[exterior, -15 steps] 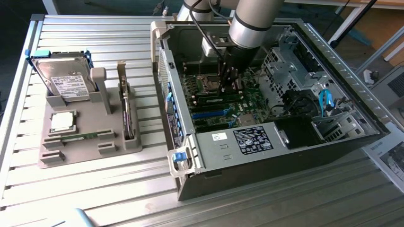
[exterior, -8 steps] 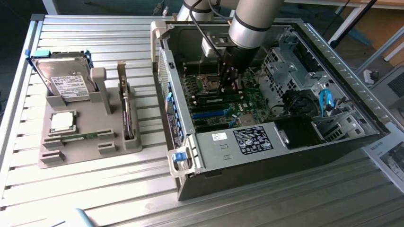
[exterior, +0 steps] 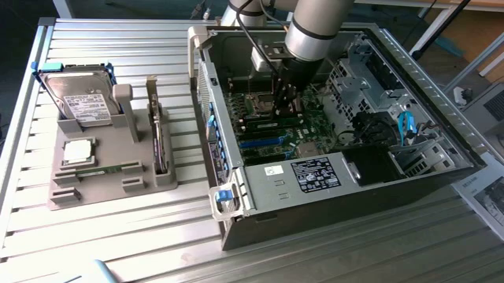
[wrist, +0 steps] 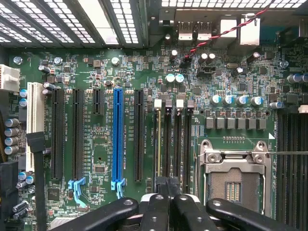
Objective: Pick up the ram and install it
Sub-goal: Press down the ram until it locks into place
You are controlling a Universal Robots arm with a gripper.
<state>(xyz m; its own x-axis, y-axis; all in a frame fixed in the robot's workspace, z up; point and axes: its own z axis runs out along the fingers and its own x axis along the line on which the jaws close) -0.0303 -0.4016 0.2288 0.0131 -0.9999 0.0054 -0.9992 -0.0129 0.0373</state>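
The claw (exterior: 285,96) is seen shut inside the open computer case (exterior: 441,121), over the motherboard's memory slots (wrist: 172,144). A ram stick (exterior: 101,171) lies in the grey holder (exterior: 79,197), lower left, below the hard drive (exterior: 79,97) and processor (exterior: 79,152).

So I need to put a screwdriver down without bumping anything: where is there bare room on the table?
Bare slatted table lies in front of the grey parts holder, and in the strip between it and the open computer case. The holder is crowded with hard drive and ram; the gripper works inside the case.
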